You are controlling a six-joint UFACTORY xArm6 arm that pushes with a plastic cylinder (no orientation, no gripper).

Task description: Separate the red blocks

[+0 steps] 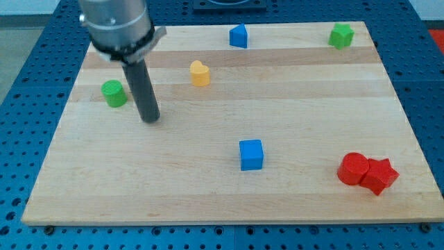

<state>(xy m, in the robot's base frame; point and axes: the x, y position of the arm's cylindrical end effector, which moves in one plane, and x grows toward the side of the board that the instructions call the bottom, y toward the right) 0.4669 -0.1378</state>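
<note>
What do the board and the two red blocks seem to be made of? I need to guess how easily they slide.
The board looks like pale wood, in glued strips with visible grain and a dull satin finish. The two red blocks, touching at the view's bottom right, look like painted wood or moulded plastic: uniform matte colour, no grain showing, so I cannot tell which.

Red blocks (368, 171) (pale wooden board (208, 180))

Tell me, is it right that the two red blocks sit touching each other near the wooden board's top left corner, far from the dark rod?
Not quite. The camera view shows the round red block and the star-shaped red block touching near the wooden board's bottom right corner, not its top left. They are indeed far from my tip, which is beside the green cylinder block.
</note>
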